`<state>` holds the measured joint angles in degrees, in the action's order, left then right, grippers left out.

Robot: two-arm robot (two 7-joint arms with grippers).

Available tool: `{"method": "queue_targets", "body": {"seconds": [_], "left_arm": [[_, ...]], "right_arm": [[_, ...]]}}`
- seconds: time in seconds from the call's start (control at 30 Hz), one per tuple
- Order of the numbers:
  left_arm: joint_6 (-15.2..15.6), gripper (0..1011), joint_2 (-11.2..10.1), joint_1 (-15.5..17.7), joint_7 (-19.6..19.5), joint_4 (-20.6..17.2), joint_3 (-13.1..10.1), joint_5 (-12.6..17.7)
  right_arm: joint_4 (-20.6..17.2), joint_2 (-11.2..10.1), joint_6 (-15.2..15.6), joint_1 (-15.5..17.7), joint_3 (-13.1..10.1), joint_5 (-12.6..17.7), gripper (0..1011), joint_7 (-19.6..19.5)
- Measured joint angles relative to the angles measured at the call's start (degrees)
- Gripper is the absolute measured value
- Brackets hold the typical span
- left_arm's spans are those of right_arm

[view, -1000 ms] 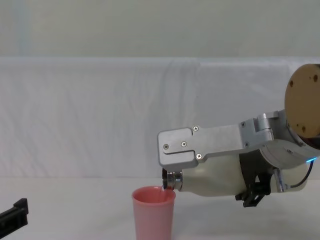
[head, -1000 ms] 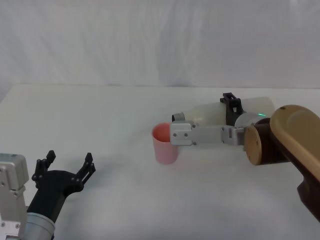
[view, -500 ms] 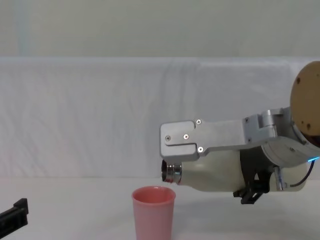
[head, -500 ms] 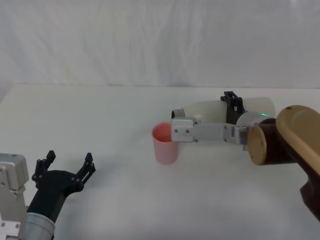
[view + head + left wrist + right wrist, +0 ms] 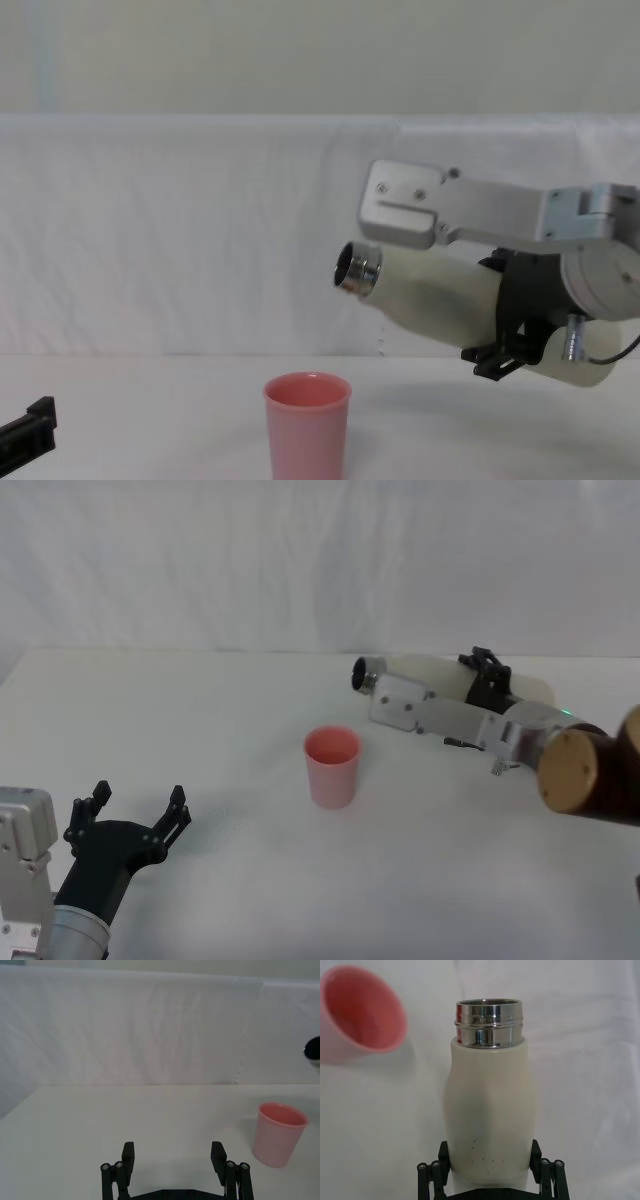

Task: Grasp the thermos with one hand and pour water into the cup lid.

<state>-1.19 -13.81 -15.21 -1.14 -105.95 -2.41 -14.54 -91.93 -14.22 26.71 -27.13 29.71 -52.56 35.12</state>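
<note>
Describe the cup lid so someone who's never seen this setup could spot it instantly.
Start at the white table; near its middle, ahead of the robot, one small cup stands upright by itself. That is the cup lid: pink, tapered, open at the top. Its only neighbour, the cream-white thermos with a steel neck, is held tilted in the air by the right pincer.

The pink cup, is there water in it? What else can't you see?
- Water in the cup lid: head view shows only pink inside; clear water can't be told.
- Inside the thermos: its walls hide it.
- Left gripper: chest view's edge cuts it off.
</note>
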Motion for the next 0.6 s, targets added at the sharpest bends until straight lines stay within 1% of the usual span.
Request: {"method": "queue_targets", "body": {"seconds": [0.07,0.13,0.2,0.23,0.27,0.33,0.43,0.53,0.57,0.6], "left_arm": [[0.0,1001,0.0,0.0,0.0,0.0,0.0,0.0],[0.0,1001,0.0,0.0,0.0,0.0,0.0,0.0],[0.0,1001,0.0,0.0,0.0,0.0,0.0,0.0],[0.0,1001,0.0,0.0,0.0,0.0,0.0,0.0],[0.0,1001,0.0,0.0,0.0,0.0,0.0,0.0],[0.0,1001,0.0,0.0,0.0,0.0,0.0,0.0],[0.0,1001,0.0,0.0,0.0,0.0,0.0,0.0],[0.0,1001,0.0,0.0,0.0,0.0,0.0,0.0],[0.0,1001,0.0,0.0,0.0,0.0,0.0,0.0],[0.0,1001,0.0,0.0,0.0,0.0,0.0,0.0]], "right_arm": [[-0.9,0.5,-0.6,1.8,-2.3,3.0,947,-2.4],[-1.1,0.5,-0.8,2.1,-2.7,3.5,947,-2.8],[-1.7,1.1,-1.8,3.8,-5.1,6.9,947,-5.0],[-1.9,1.3,-2.0,4.1,-5.6,7.7,947,-5.5],[-1.9,1.3,-2.0,4.1,-5.6,7.7,946,-5.5],[-2.5,2.2,-3.6,5.9,-8.3,11.6,947,-7.7],[-2.8,3.0,-4.8,7.1,-10.1,14.7,947,-9.1],[-3.2,4.3,-6.6,8.7,-12.7,19.1,947,-10.9],[-3.2,4.3,-6.6,8.7,-12.7,19.1,947,-10.9],[-3.2,4.6,-7.1,9.1,-13.3,20.2,946,-11.3]]}}
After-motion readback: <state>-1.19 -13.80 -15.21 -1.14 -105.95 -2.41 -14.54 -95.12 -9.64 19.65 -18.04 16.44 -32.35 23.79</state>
